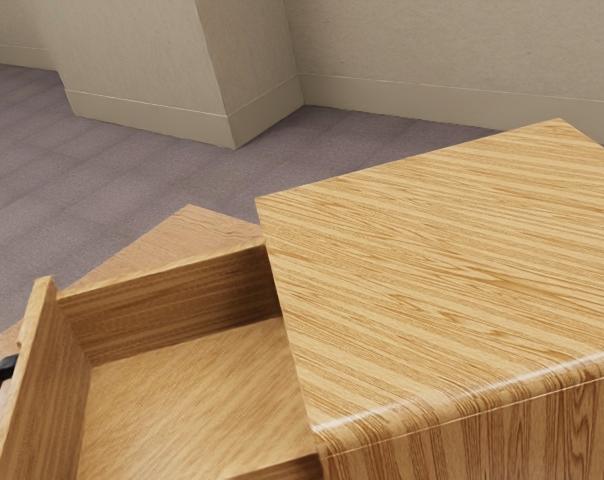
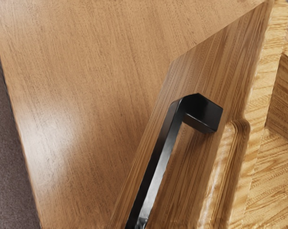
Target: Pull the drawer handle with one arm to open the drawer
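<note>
Drawer (image 1: 182,400) is seen drawn well out of the cabinet (image 1: 442,300), its black handle (image 2: 158,162) on the front; the opening is judged largely done. How the jaws stand cannot be told.

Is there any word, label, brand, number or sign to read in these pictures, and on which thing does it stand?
None: there is no text to read. The wooden cabinet, the open drawer and its black handle are plain, and the floor and the wall carry no writing.
</note>
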Robot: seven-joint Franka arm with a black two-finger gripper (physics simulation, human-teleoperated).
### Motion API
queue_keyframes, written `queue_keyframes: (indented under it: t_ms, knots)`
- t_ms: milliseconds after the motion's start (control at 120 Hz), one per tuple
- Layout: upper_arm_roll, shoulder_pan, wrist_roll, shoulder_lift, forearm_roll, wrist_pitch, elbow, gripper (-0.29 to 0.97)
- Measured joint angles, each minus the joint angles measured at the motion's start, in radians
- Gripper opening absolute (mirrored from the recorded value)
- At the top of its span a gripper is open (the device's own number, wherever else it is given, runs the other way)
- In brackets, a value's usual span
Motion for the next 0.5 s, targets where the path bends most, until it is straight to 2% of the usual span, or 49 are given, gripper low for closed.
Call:
queue_keyframes:
  t_ms: [100,167,242,275,358,383,433,500]
  knots:
    - [-0.099,-0.002,0.002,0.015,0.001,-0.009,0.103,0.68]
    - [-0.184,-0.042,0.004,0.100,-0.004,-0.010,0.179,0.68]
    - [-0.288,-0.090,0.004,0.327,-0.009,-0.008,0.279,0.68]
    - [-0.303,-0.100,0.005,0.482,-0.024,-0.003,0.352,0.68]
    - [-0.214,-0.144,0.033,0.882,-0.149,0.014,0.639,0.68]
    - [-0.196,-0.180,0.059,0.967,-0.151,0.030,0.705,0.68]
    - [-0.181,-0.251,0.127,1.073,-0.121,0.080,0.781,0.68]
    - [-0.223,-0.295,0.208,1.125,-0.074,0.140,0.816,0.68]
